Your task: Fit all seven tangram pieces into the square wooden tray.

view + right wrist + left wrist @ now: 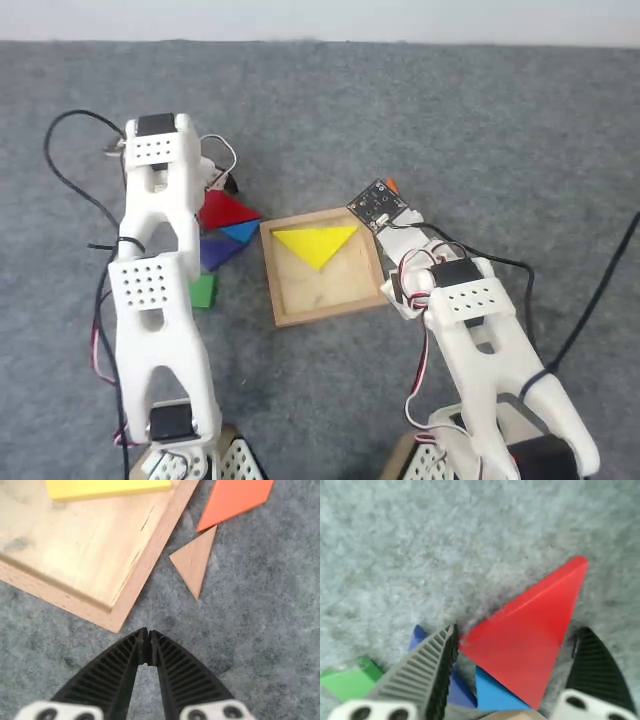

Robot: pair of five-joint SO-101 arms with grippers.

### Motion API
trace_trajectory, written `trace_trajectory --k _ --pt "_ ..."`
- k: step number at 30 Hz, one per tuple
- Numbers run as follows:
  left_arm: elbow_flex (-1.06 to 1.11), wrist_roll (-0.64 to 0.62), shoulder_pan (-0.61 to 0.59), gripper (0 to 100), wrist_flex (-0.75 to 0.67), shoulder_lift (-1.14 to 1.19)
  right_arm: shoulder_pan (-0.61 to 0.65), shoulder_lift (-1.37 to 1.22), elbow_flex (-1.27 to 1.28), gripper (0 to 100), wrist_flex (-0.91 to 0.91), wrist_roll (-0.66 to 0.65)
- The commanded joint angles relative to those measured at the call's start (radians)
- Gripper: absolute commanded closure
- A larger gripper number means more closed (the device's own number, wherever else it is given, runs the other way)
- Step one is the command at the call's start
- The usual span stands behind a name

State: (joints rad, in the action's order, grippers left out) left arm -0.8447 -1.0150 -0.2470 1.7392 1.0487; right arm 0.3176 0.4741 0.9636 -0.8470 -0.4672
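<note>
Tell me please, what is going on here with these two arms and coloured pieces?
Tangram pieces are being fitted into a wooden tray; so far only the yellow triangle lies in it. The left gripper is open astride the red triangle, among a blue piece and a green piece beside the tray. The right gripper is shut and empty above the carpet near a tray corner, close to an orange piece and a wood-coloured triangle.
</note>
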Motion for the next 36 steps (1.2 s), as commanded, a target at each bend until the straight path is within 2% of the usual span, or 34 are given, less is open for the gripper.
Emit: trace_trajectory --k 1,5,10,14,20,26,30,36 --pt "-0.045 0.106 -0.026 67 0.018 0.002 -0.01 0.047 -0.003 98.9 0.018 0.0" --pt "-0.045 0.186 -0.026 73 0.018 0.002 -0.012 0.047 -0.003 98.9 0.018 0.0" --pt "-0.045 0.189 -0.028 80 0.018 0.002 -0.012 0.047 -0.003 98.9 0.018 0.0" --pt "-0.036 0.19 -0.028 80 0.018 0.002 -0.012 0.047 -0.003 98.9 0.018 0.0" --pt "0.012 0.238 -0.014 79 0.02 -0.003 -0.012 0.047 -0.003 98.9 0.018 0.0" --pt "0.199 0.244 -0.009 65 0.02 -0.161 -0.012 0.047 -0.003 98.9 0.018 0.0" --pt "0.337 0.241 -0.008 65 0.014 -0.279 -0.012 0.047 -0.003 98.9 0.018 0.0" --pt "0.346 0.153 -0.008 65 -0.028 -0.288 -0.012 0.047 -0.003 98.9 0.018 0.0"
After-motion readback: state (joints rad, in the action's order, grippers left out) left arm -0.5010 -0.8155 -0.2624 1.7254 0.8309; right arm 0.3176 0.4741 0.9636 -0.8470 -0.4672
